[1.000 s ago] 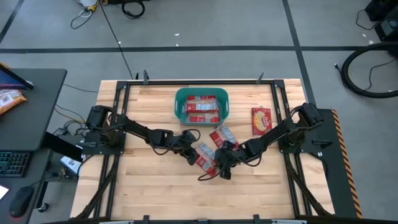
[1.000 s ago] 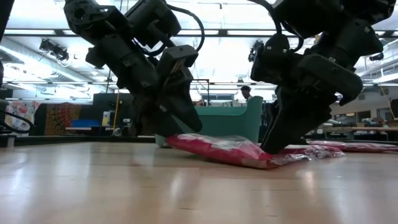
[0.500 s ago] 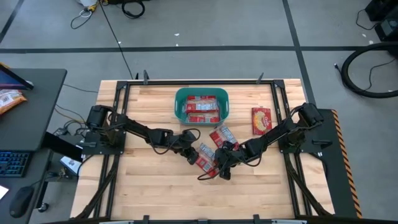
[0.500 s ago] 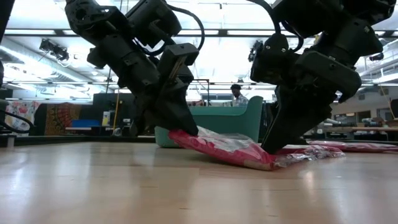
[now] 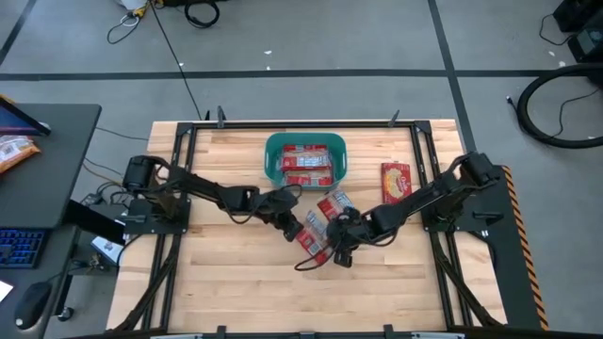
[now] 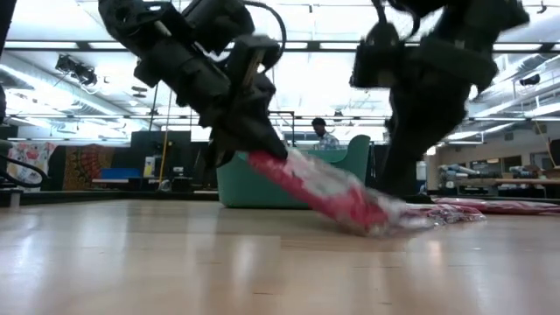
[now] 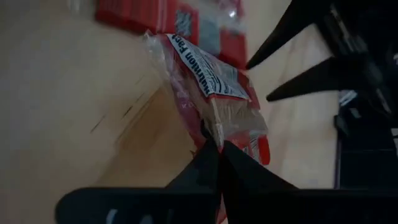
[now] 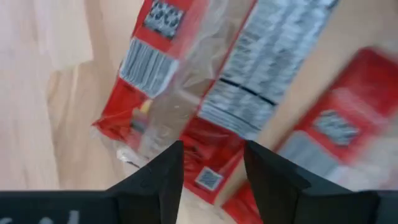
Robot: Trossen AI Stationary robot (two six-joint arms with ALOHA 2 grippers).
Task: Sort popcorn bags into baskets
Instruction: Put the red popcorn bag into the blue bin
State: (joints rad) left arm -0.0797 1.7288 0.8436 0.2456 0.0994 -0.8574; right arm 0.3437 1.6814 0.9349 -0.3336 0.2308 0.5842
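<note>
A red popcorn bag (image 5: 312, 235) with a white label panel lies at the table's middle. My left gripper (image 5: 295, 229) is shut on its left end. My right gripper (image 5: 341, 252) hovers open just above the bag's right part, touching nothing; its fingers (image 8: 165, 174) stand apart over the red packets. A second bag (image 5: 335, 203) lies flat just beyond the held one. A third (image 5: 396, 181) lies flat farther right. The teal basket (image 5: 269, 162) stands at the far middle with several red bags inside. My left gripper pinches the bag's clear sealed edge (image 7: 210, 127) at its left end between its two shut fingers. The fingers slant down from the table's left. The bag (image 6: 324, 188) is tilted: the held end is raised and its right end (image 6: 381, 223) rests on the table.
The basket (image 6: 289, 179) stands right behind the raised bag in the low view. An orange-and-white snack bag (image 5: 14, 151) lies on the dark desk off the table's left. A person (image 6: 325, 133) stands in the room far behind. Bare wood lies along the table's near side.
My left gripper has shut on the bag's left end and gone up, tipping the bag: that end has risen while the right end stays on the table. My right gripper has lifted straight up off the bags.
</note>
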